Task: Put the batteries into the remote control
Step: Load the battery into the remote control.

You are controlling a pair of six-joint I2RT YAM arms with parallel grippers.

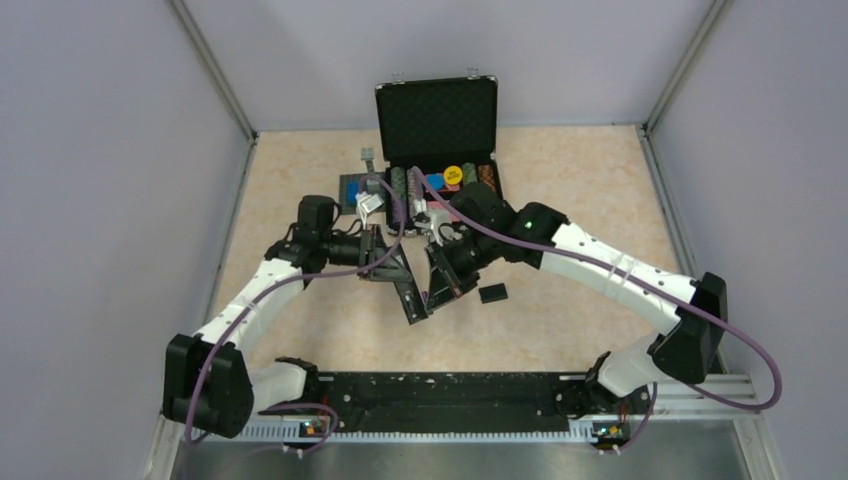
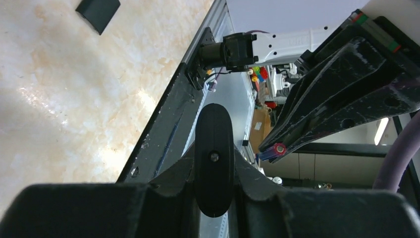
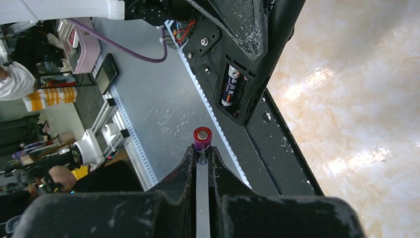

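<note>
Claws tilt inward: left claw (image 2: 213,171) seemingly grips remote control (image 2: 214,129), right claw (image 3: 202,151) pinches battery (image 3: 202,135).

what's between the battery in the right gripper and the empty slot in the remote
Nothing visible. The battery pinched in the right gripper points at the remote held by the left gripper, with open air between. A second battery already sits in it; the slot beside looks bare.

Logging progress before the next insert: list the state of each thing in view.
remote control: held in left gripper, compartment open, one slot filled.
first battery: seated in the compartment.
second battery: clamped in right gripper, not yet inserted.
cover: off, lying on the table.
case: lid open.
</note>
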